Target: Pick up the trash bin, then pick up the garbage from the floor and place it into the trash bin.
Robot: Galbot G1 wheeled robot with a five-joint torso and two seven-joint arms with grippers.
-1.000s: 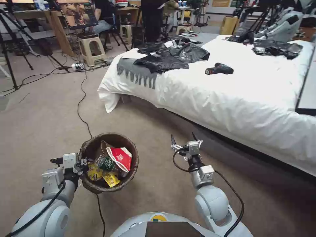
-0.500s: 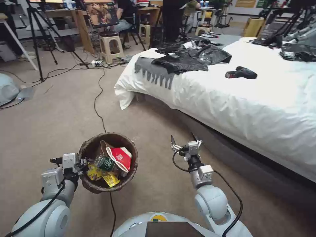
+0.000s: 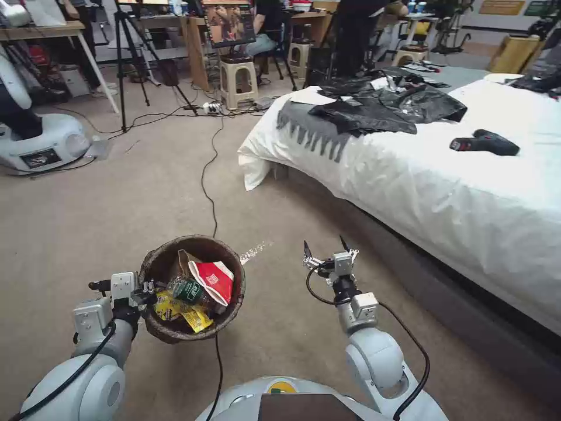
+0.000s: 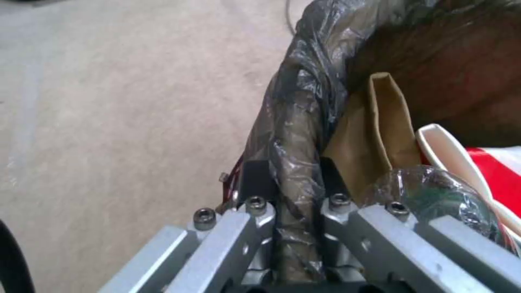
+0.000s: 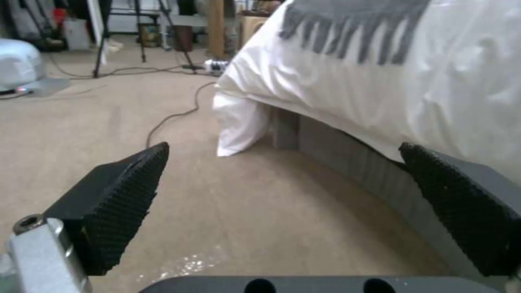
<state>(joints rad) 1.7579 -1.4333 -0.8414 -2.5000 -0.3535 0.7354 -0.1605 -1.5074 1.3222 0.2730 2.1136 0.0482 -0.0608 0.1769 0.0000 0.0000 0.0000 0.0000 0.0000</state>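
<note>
Left hand: I pinch the bagged rim of the trash bin.
Right hand: spread wide, empty, beside the bin.
Garbage: inside the bin.

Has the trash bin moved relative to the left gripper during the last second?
No. The trash bin sits the same against the left gripper, jaws shut on its rim; only the bed shifted right, as the camera turned.

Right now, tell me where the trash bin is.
In the head view the trash bin hangs low on the robot's left, its rim pinched by the left gripper, above the carpet.
</note>
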